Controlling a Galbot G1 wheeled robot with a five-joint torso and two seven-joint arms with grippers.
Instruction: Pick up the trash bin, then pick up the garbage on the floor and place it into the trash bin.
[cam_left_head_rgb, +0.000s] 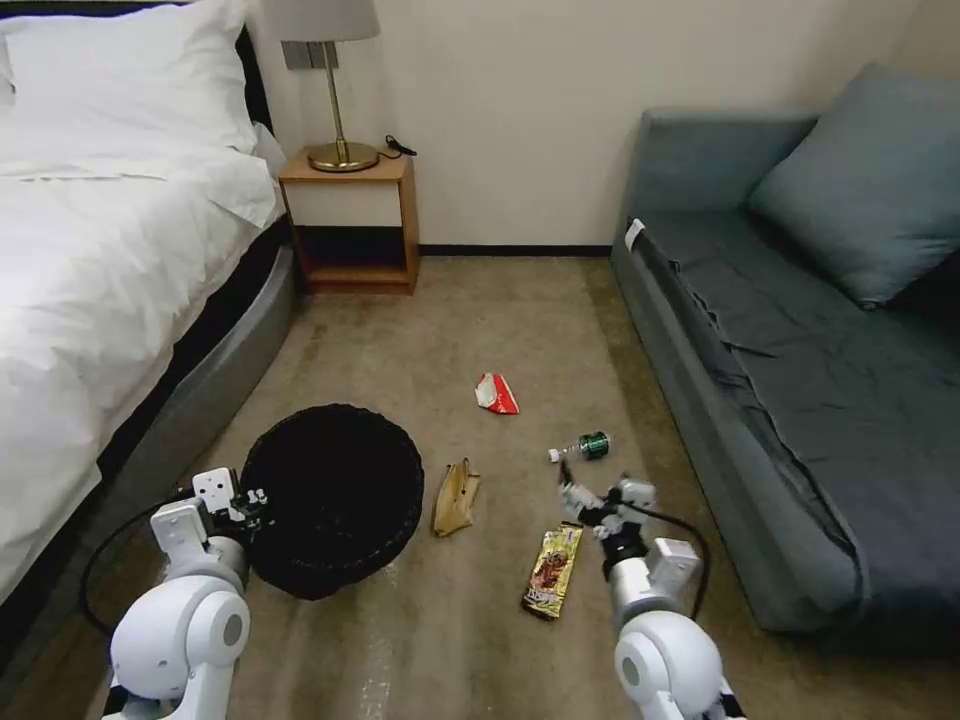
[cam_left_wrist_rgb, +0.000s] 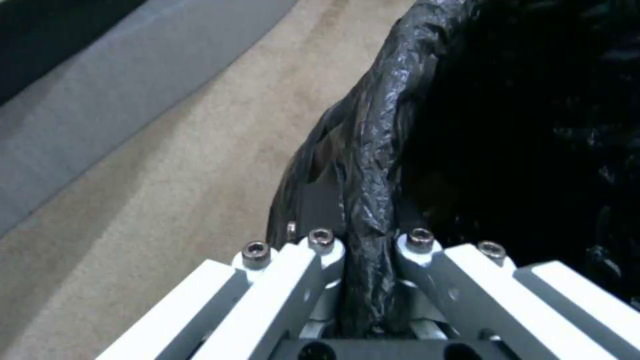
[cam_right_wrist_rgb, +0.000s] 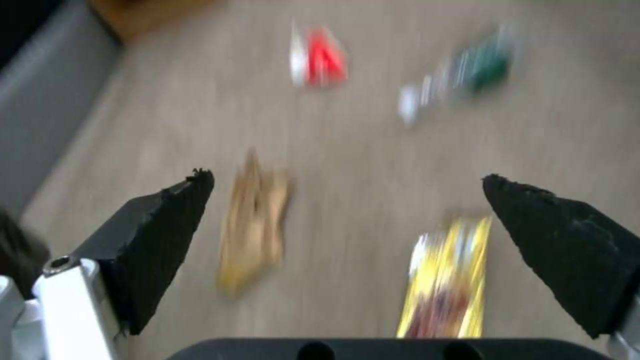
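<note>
We see the left end effector (cam_left_wrist_rgb: 370, 280) pinching the bag-lined rim of the black trash bin (cam_left_head_rgb: 335, 495), which is held up off the beige carpet floor (cam_left_head_rgb: 420, 330) beside the bed (cam_left_head_rgb: 90, 260). Our right end effector (cam_right_wrist_rgb: 347, 200) hangs spread wide above the litter: banana peel (cam_left_head_rgb: 455, 497), yellow snack wrapper (cam_left_head_rgb: 552, 570), green-labelled bottle (cam_left_head_rgb: 585, 447) and red-and-white wrapper (cam_left_head_rgb: 496, 394), all lying apart between bin and sofa (cam_left_head_rgb: 800, 370).

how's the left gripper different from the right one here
The left gripper is shut on the trash bin, pinching its bagged rim; the right gripper is open and holds nothing. The left is at the bin's edge; the right hangs over the floor near the snack wrapper. Both are well above the carpet.
</note>
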